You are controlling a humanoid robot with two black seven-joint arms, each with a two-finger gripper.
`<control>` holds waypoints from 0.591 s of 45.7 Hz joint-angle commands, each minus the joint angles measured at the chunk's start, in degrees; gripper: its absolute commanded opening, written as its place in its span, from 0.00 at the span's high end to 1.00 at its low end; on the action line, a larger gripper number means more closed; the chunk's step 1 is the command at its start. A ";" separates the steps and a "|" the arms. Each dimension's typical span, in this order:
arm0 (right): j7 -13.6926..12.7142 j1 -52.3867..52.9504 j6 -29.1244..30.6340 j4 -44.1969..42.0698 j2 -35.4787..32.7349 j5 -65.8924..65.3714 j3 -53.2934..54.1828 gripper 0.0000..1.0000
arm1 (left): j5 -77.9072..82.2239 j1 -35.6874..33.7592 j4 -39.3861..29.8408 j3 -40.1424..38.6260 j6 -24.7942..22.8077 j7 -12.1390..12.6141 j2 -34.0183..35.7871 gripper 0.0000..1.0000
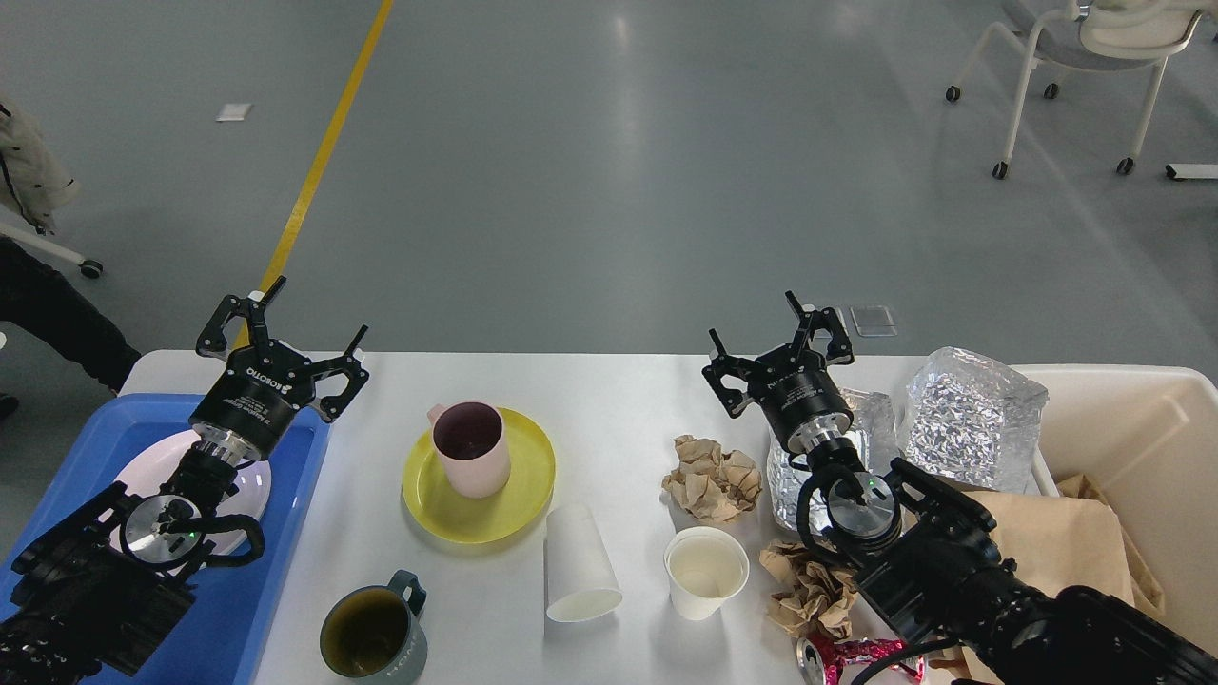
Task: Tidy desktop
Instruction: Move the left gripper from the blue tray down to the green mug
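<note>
Both hands empty, fingers spread. Left hand (pixel 285 333) hangs over the far corner of the blue tray (pixel 285 533), above a white plate (pixel 249 487) lying in it. Right hand (pixel 775 344) hangs over the desk (pixel 609 381) near its far edge, well above a clear crinkled wrapper (pixel 861 419).

Desk fills the lower middle of the view, tray on its left end, cream bin (pixel 1142 428) at its right. Much left on it: a pink mug (pixel 469 447) on a yellow plate (pixel 514 509), a green mug (pixel 373 633) near the front edge, one paper cup (pixel 579 561) on its side, another (pixel 706 571) upright, two brown paper wads (pixel 712 479) (pixel 809 590), a crushed can (pixel 847 658) at the front. A foil block (pixel 966 419) leans on the bin wall; brown paper (pixel 1056 542) sits in the bin.

Judgement: early in the job; sorting mostly undone.

Risks:
- Right forearm is held well above the desk, to the right of the nearer wad and the can. A low sweep toward them could drag either off the front edge.
- Upright cup is light and sits close to that arm's path; a brush would tip it. Whether it holds liquid, cannot tell.
- Tipped cup can roll if nudged, toward the green mug or off the front.
- Pink mug stands off-centre on the plate. Lifting the plate with mug aboard risks a slide; better taken apart.
- Wrapper is thin and springy; a pinch may catch only a fold and slip.
- Left hand reaching right for the mugs must clear the tray wall.
</note>
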 commanded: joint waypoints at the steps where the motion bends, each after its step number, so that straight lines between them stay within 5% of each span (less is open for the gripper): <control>1: 0.00 0.00 0.00 0.07 0.00 0.02 0.09 0.00 | 0.11 0.00 -0.01 0.18 -0.17 0.13 0.06 0.02; 8: 0.00 0.00 0.00 0.07 0.00 -0.07 0.09 0.00 | 0.20 0.00 -0.80 1.41 -0.17 0.13 1.90 0.02; 14: 0.00 0.00 0.00 0.07 0.00 0.02 0.08 0.00 | 0.28 -4.73 -1.94 7.90 -0.18 0.22 12.87 0.02; 22: 0.00 0.00 0.00 -0.02 0.00 -0.07 0.09 0.00 | 0.72 -23.08 -7.12 42.84 0.00 0.57 29.92 0.02; 27: 0.00 0.00 0.00 -0.10 0.00 0.02 0.08 0.00 | 1.25 -40.83 -19.58 70.97 -2.54 -0.48 38.45 0.02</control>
